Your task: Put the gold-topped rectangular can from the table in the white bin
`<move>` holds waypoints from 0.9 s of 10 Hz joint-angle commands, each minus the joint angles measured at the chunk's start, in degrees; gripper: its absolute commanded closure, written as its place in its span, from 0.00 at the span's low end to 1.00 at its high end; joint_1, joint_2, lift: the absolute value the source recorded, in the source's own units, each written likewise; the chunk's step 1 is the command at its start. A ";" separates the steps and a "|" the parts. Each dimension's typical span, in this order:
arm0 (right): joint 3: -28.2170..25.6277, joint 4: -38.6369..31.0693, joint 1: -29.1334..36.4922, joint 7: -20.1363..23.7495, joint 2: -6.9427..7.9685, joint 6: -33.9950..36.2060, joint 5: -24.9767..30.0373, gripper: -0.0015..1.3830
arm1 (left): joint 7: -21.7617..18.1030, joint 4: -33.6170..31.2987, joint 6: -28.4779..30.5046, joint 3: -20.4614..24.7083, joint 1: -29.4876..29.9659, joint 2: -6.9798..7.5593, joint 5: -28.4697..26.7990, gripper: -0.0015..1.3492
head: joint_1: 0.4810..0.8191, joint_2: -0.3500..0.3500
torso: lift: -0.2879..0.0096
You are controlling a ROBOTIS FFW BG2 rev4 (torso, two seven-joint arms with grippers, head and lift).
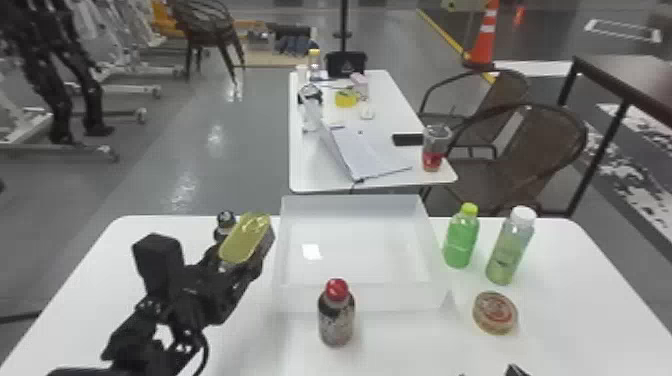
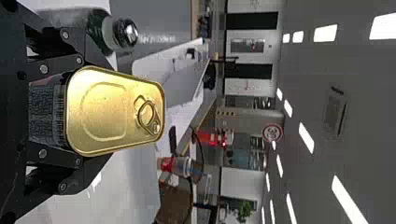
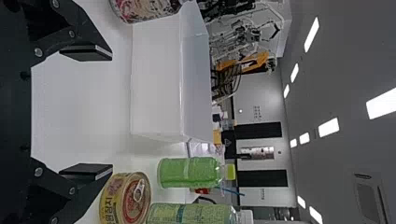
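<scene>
Just left of white bin (image 1: 380, 298), gold-topped rectangular can (image 1: 246, 239) sat pinched in left gripper (image 2: 77, 111); right gripper (image 3: 111, 112) gaped wide, empty. Transfer seemed in hand; next needed shift over bin, release.

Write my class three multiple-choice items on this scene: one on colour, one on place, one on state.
1. What colour is the cap of the bottle on the robot's side of the white bin?
A) green B) red C) white

2. Where is the gold-topped can?
A) inside the white bin B) flat on the table C) in the left tool

3. How is the right tool?
A) open and empty B) shut on a bottle C) shut on a can

Answers: 1 B, the head view shows it red; 2 C, the left wrist view shows it gripped; 3 A, its fingers stand apart.
</scene>
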 commanded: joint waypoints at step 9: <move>0.09 1.29 -1.07 0.27 0.05 0.00 -0.36 0.30 | -18.06 34.93 4.02 -12.76 -29.81 0.96 -8.51 0.71 | 0.20 0.50 | 0.63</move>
